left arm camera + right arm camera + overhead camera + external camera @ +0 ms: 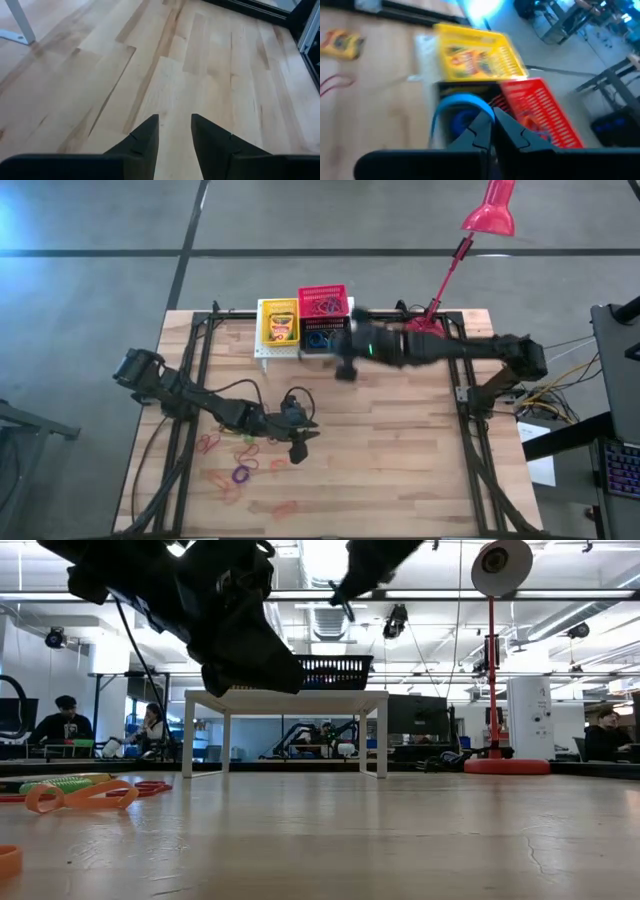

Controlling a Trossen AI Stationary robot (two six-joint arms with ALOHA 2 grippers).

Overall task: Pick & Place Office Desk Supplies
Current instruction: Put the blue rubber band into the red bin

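We list a pale wooden plank tabletop (400,460) carrying the following. At its far edge, a white perforated metal stand (285,700) with three mesh baskets on top: a yellow plastic mesh basket (278,321) holding a yellow-and-green crayon box (280,326), a red plastic mesh basket (324,303), and a black one in front of the red. A second crayon box (341,43) lies apart on the wood in the right wrist view. In the black basket we see blue elastic loops (462,107).

Toward the near left of the tabletop we count scattered thin elastic loops, among them a purple loop (243,474), a red loop (208,444) and orange loops (80,795).

The left gripper (298,442) hangs above bare wood just beside those loops, its fingers (145,142) parted by a narrow gap and holding nothing.

The right gripper (345,368) sits just in front of the stand, its fingers (512,131) pressed together; a blue loop arcs just beyond their tips, and we cannot tell whether it is pinched.

A red desk lamp (488,210) stands at the far right corner.
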